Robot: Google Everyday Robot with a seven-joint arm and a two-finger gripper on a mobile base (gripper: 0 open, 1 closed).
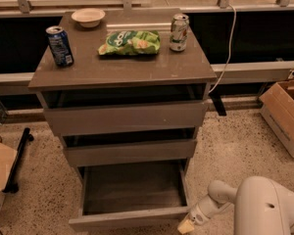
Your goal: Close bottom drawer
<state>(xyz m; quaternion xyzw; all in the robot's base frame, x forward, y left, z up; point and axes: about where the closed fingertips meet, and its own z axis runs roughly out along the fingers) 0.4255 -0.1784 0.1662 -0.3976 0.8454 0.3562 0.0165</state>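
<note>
pincer (pixel 186 224) low, by front-rt corner of bottom drawer (pixel 126 221), drawer open

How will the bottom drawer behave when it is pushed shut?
The bottom drawer looks empty, so probably light to push. Its front is wide and the gripper sits at its right corner, so it might skew slightly.

Speckled terrazzo floor (pixel 235 146), an open cardboard box (pixel 284 114) at right, dark wall panel (pixel 255 38) behind.
</note>
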